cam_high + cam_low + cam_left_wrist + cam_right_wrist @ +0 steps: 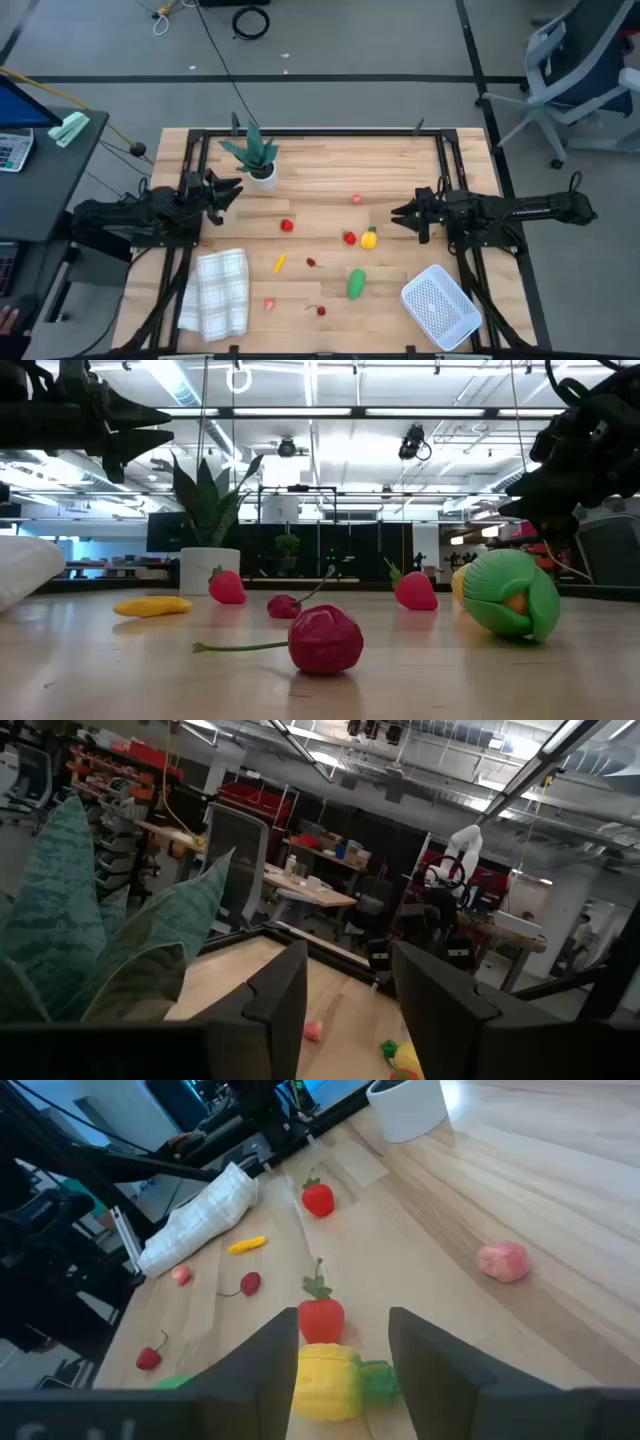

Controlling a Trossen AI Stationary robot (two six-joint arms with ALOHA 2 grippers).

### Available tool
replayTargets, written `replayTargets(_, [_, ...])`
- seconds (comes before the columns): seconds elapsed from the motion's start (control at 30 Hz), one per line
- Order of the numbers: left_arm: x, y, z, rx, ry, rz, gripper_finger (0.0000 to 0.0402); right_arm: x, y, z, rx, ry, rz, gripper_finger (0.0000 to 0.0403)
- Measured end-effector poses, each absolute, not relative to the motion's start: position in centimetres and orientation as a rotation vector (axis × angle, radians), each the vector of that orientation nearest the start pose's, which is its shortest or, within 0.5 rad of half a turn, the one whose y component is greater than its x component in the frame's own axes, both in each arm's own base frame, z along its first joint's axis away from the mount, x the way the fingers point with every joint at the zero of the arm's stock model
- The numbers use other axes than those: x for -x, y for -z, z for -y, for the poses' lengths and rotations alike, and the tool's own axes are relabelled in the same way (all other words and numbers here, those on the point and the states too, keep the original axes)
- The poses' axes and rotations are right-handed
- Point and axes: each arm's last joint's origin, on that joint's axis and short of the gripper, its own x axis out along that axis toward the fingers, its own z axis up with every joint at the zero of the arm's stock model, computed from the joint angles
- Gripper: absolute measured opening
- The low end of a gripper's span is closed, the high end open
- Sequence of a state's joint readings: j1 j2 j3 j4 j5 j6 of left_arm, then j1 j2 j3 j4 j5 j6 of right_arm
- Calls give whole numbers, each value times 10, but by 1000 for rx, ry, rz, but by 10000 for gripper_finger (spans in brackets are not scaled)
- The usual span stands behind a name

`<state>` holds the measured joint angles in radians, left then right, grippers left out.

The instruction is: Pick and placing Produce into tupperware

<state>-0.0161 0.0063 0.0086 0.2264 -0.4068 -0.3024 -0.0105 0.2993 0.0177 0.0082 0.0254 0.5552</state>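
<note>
The produce lies scattered on the table: a yellow pepper (pixel 369 238) beside a red strawberry (pixel 349 237), a green oblong piece (pixel 356 283), a thin orange piece (pixel 280 263), a pink piece (pixel 357 199) and small red ones (pixel 287 225). The white mesh-patterned tupperware (pixel 440 305) sits at the near right. My right gripper (pixel 400 213) hovers open just right of the pepper (pixel 325 1380), which shows between its fingers without being touched. My left gripper (pixel 232 188) waits open near the potted plant.
A spiky green plant in a white pot (pixel 257 160) stands at the far left, close to my left gripper. A folded white checked cloth (pixel 215 290) lies at the near left. A stemmed cherry (pixel 325 640) rests near the table's near edge.
</note>
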Motion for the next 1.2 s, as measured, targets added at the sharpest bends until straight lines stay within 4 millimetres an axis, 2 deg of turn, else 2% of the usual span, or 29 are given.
replayTargets(0.27, [-93, -187, -10, 346, -353, 283, 149, -113, -145, 2, -550, 111, -256, 165])
replayTargets(1.2, [-93, -187, -10, 346, -353, 283, 157, -113, -145, 2, -550, 110, -256, 165])
